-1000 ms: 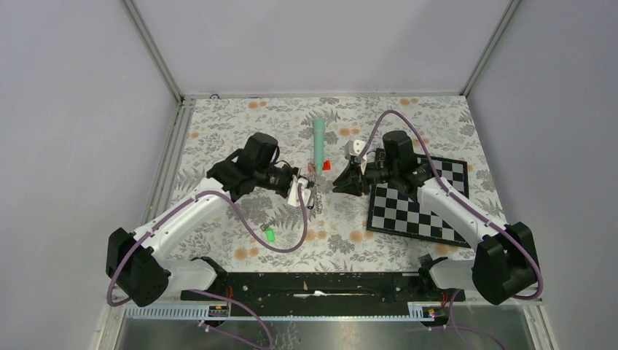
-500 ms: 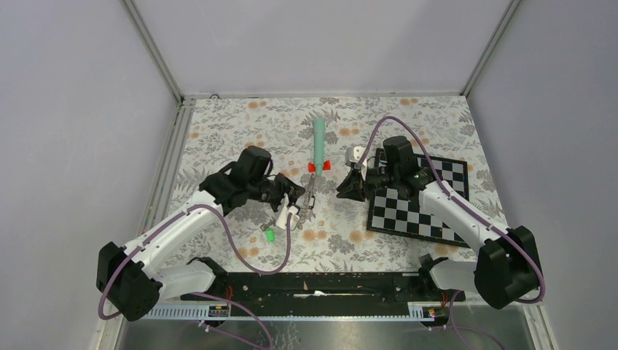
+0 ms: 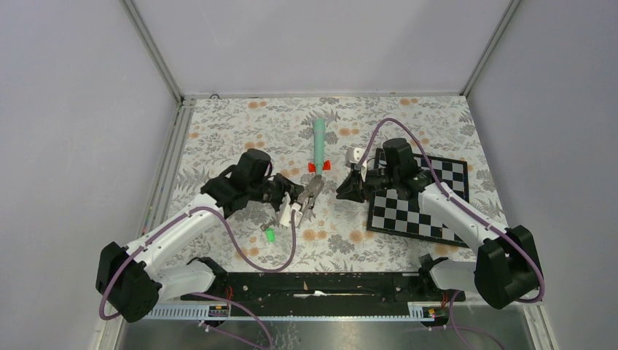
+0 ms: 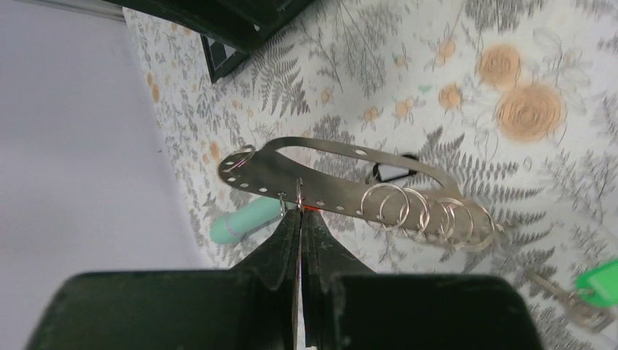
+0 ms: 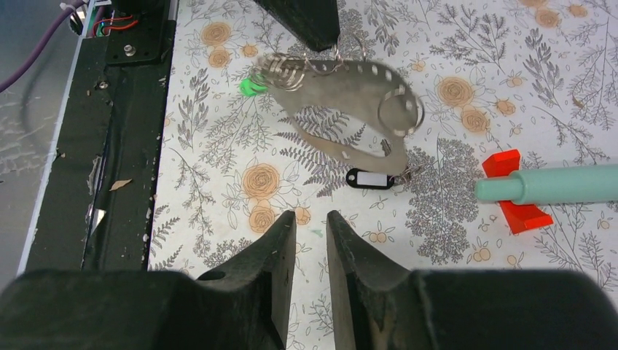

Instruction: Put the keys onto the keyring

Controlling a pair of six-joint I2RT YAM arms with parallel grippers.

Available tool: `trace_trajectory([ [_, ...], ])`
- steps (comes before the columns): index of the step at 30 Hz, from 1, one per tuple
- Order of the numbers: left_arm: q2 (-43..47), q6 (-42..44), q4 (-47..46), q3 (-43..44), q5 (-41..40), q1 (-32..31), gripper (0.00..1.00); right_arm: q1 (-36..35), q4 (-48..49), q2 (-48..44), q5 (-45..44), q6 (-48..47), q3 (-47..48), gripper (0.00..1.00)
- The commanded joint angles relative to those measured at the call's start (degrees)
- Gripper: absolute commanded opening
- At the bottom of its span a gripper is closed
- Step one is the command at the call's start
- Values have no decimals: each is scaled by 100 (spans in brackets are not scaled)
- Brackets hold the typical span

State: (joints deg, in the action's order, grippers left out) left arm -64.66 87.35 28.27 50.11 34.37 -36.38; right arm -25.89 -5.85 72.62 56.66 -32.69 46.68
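One key is all you can see: the silver key with the bright green plastic head (image 4: 596, 281), lying on the floral-patterned desk (image 3: 233, 138) near your left arm, apart from the ring. One flat grey metal oval keyring (image 4: 328, 191) is held by its lower edge in your left tool (image 4: 299, 216), whose jaws are fully closed. Its bunch of wire split rings (image 4: 430, 215) overlaps too much to count. Your right tool (image 5: 312, 227) hovers part open, gripping nothing. Ahead of it lie one black label tag (image 5: 370, 179) and one teal cone-shaped stick (image 5: 561, 182) with a red base (image 5: 514, 197). One chessboard (image 3: 419, 208) lies under the right arm.
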Motion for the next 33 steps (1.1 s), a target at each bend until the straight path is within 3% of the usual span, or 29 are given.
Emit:
trace_trajectory([
  [1, -44, -1552, -743, 188, 878, 8, 0, -157, 299, -31, 152, 91, 276, 28],
  [7, -292, -2857, -908, 367, 1767, 8, 0, -452, 150, 41, 61, -46, 509, 27],
  [14, -530, -3837, -1579, 298, 1951, 8, 0, -635, 45, 42, 77, -59, 561, 26],
  [33, -664, -4319, -1966, 223, 2085, 8, 0, -751, 31, 160, -6, -49, 645, 26],
])
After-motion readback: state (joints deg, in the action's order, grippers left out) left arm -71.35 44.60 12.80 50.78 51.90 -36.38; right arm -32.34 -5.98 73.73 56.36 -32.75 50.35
